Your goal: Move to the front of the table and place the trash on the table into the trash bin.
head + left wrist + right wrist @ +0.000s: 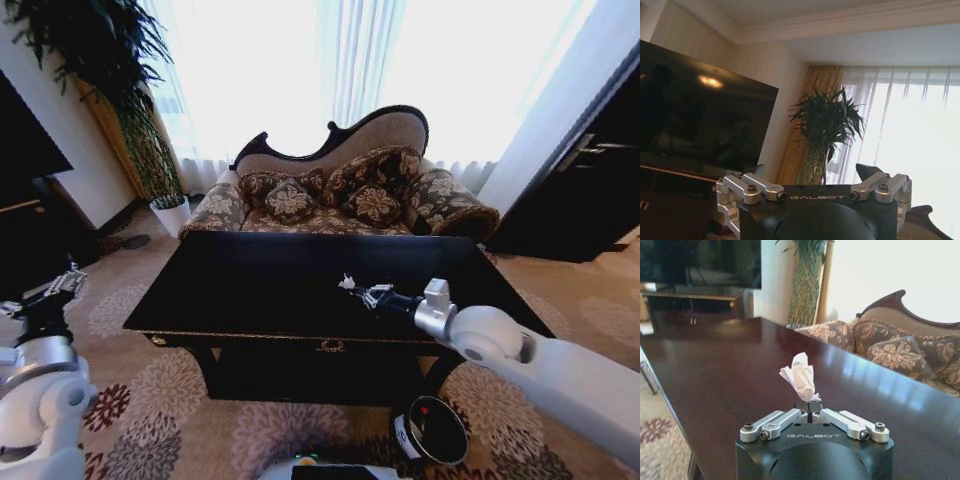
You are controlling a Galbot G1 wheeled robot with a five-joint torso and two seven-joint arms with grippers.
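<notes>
My right gripper [366, 292] reaches over the middle of the glossy black table [250, 290] and is shut on a small crumpled white paper bit [347, 282]. In the right wrist view the paper bit [801, 377] sticks up from between the closed fingertips of the right gripper [810, 409], with the table top [720, 365] behind it. The round black trash bin [441, 452] stands on the carpet in front of the table's right end, below my right arm; something red shows inside it. My left gripper [62, 284] is held up at the far left, off the table, and it is open [812, 172].
A patterned sofa [340, 195] with cushions stands behind the table. A potted plant [150, 150] and a dark TV cabinet [35, 225] stand at the left, and a dark door [590, 180] is at the right. Flowered carpet [160, 400] surrounds the table.
</notes>
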